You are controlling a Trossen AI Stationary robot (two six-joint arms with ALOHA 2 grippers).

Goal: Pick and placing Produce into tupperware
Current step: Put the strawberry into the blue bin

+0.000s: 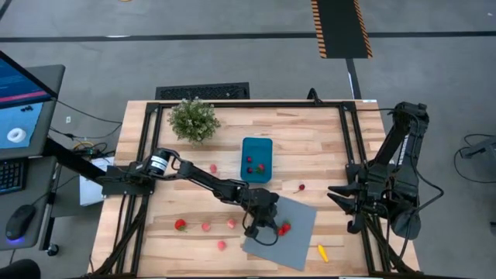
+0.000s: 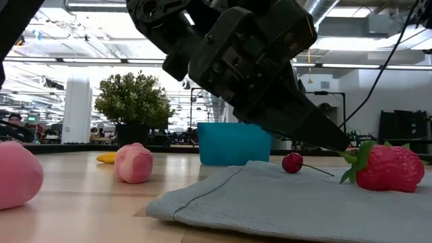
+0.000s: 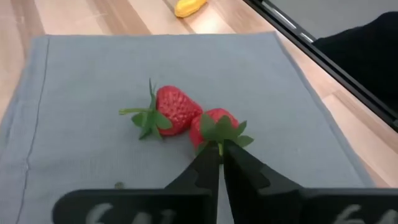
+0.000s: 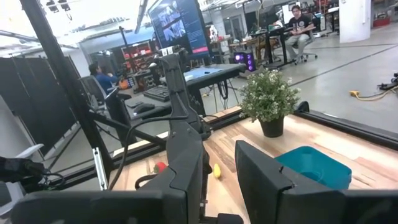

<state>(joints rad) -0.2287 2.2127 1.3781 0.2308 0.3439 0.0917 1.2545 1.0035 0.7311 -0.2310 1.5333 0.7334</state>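
Note:
Two red strawberries lie side by side on a grey-blue cloth (image 1: 302,232). One strawberry (image 3: 174,111) is free. My left gripper (image 3: 219,155) is shut at the green cap of the other strawberry (image 3: 211,124). The teal tupperware (image 1: 256,159) stands beyond the cloth toward the far edge, with a few small pieces inside. More produce lies on the wood: a strawberry (image 1: 180,225), pink pieces (image 1: 206,226) (image 1: 231,223), a cherry (image 1: 301,187) and a yellow piece (image 1: 322,253). My right gripper (image 1: 346,203) waits open, raised at the table's right edge. My left gripper pinches the strawberry's green leafy cap (image 3: 222,140) between its two fingertips. The fingers come slanting down from the table's left side. The strawberry lies on the grey cloth, its red body (image 2: 388,167) pointing away from the fingers and touching the other strawberry.
A bushy potted plant (image 1: 193,119) stands at the far left of the table. Black frame rails run along the left and right edges (image 1: 347,147). A lone pink piece (image 1: 213,168) lies left of the tub. Bare wood lies between the cloth and the tub.

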